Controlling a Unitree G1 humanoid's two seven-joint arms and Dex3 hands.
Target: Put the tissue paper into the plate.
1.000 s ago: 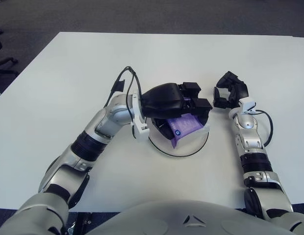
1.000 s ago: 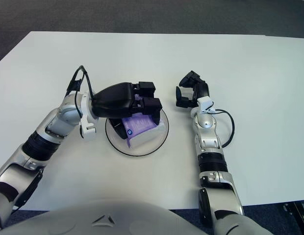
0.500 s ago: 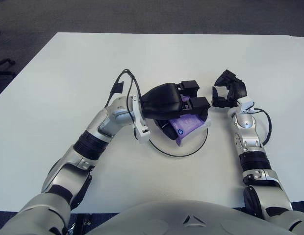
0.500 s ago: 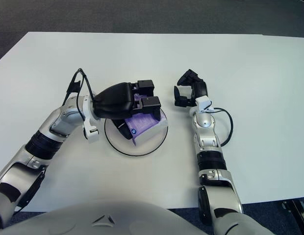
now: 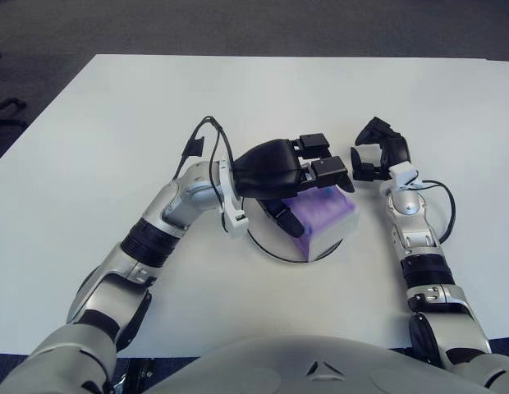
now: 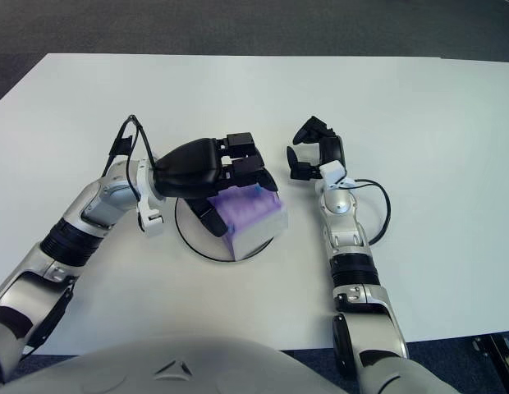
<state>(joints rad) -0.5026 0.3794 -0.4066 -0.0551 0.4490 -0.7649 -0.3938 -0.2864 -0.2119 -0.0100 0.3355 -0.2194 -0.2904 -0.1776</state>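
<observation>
In your left eye view, the left robot hand (image 5: pixel 300 176) sits over the plate (image 5: pixel 271 249) near the middle of the white tabletop (image 5: pixel 115 115), and you can see its dark fingers (image 5: pixel 330 171) spread across the top of the tissue paper pack (image 5: pixel 320 220), with one more finger down along the pack's near-left side. The pack is purple on top, pale along its lower edge, and it sits tilted inside the plate's dark rim, its right corner reaching out to the rim. Whether those fingers press the pack or only frame it, you cannot tell from here. Off to the right, your right robot hand (image 5: pixel 376 156) shows just beside the plate, fingers curled inward, holding nothing. Switch to the right eye view and you get the same scene: the left robot hand (image 6: pixel 230 168) is low over the plate (image 6: pixel 193 240), the tissue paper pack (image 6: pixel 250 215) lies beneath its fingers (image 6: pixel 240 141), and the pack's pale right end overlaps the plate's rim. The right robot hand (image 6: pixel 314 153) shows to the right of the pack, apart from it, curled and empty, with its black cable (image 6: pixel 384 215) looping beside the forearm.
</observation>
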